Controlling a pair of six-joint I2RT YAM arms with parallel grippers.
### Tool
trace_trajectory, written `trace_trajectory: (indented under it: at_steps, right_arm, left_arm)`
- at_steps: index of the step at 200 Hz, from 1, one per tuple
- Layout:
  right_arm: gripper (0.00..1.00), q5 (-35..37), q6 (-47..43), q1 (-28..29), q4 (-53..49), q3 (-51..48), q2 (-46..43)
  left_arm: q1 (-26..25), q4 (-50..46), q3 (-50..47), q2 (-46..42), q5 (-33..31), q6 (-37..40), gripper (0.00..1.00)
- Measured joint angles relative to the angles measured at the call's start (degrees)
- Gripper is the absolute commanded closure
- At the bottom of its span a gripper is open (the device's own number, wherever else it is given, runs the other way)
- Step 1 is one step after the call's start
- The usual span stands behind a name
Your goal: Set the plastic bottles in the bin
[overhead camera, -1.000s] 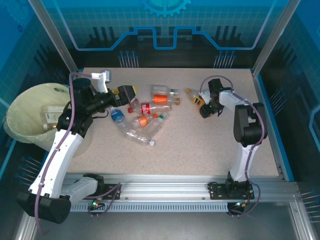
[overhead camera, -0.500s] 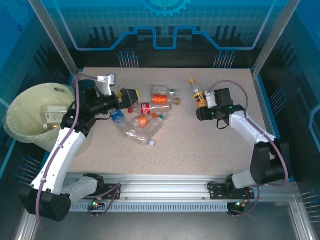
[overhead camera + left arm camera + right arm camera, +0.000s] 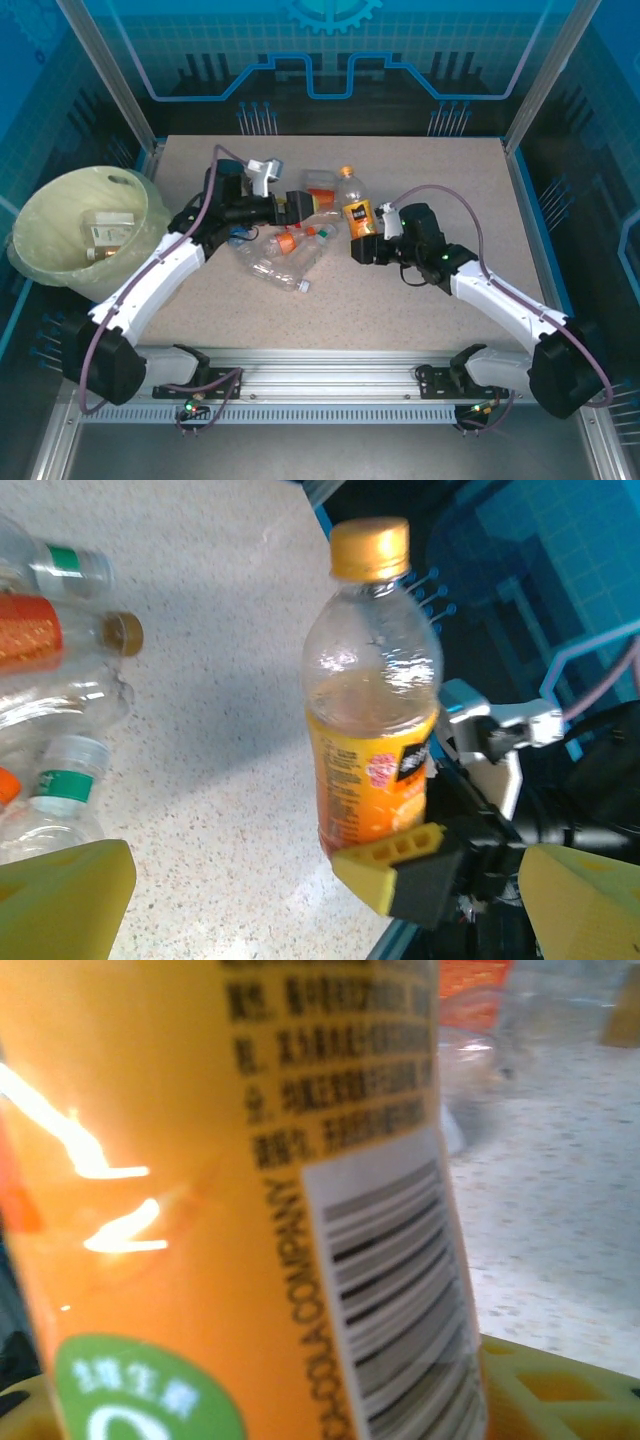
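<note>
orange-labelled bottle (image 3: 353, 207), clamped upright in the right gripper (image 3: 359, 238), has been carried from the right of the table (image 3: 460, 170) to the wide-open left gripper (image 3: 300, 204); a handover toward the bin (image 3: 55, 215), far left, is implied.

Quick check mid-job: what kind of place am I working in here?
Probably an enclosed robot test cell, not a home: aluminium frame posts, blue printed wall panels, speckled tabletop.

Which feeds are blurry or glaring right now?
Right wrist: the orange-labelled bottle is so close that it blurs, with bright glare streaks on its label; left wrist: same bottle fairly sharp, small highlights on its clear shoulder; top external: evenly lit, in focus.
</note>
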Motion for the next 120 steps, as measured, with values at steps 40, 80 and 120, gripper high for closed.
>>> trace_trajectory:
  at_steps: [40,80,120]
  right_arm:
    - [0.53,-2.0,4.9,4.2,4.4,-0.5,-0.9]
    - [0.53,-4.4,7.2,6.1,8.3,-0.6,-0.9]
    - [0.53,-5.1,8.7,6.8,10.7,-0.6,-0.7]
  left_arm:
    - [-3.6,3.0,1.8,4.7,0.7,0.0,0.01]
    - [-5.6,5.9,3.3,6.6,0.3,-0.3,0.01]
    - [-5.7,9.4,3.5,7.5,-1.2,-1.7,0.04]
